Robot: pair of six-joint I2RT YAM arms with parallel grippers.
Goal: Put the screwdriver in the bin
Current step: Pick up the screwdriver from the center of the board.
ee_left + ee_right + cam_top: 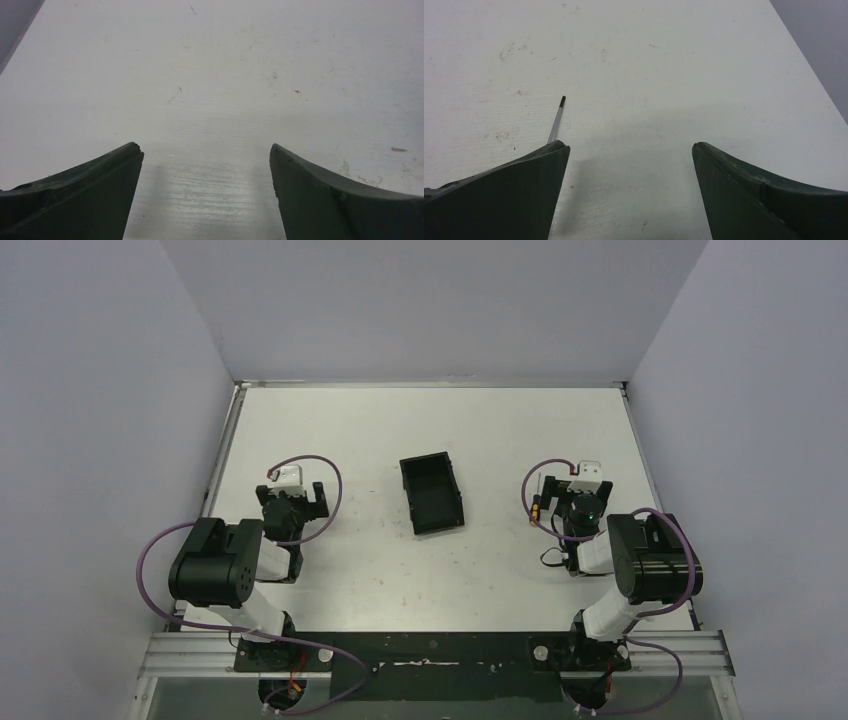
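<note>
The screwdriver (pixel 537 508) lies on the white table at the right, its yellow-orange handle just left of my right gripper (pixel 566 488). In the right wrist view only its slim shaft (pixel 556 119) shows, pointing away past the left fingertip (pixel 549 155); the handle is hidden under that finger. My right gripper (pixel 630 150) is open and empty, low over the table, with the screwdriver outside the jaws. The black bin (pixel 432 495) sits empty at the table's middle. My left gripper (pixel 292 495) is open and empty over bare table, also seen in the left wrist view (pixel 206 150).
The white table (pixel 430 420) has grey walls on three sides. Its right edge (pixel 809 65) shows in the right wrist view. Purple cables loop around both arms.
</note>
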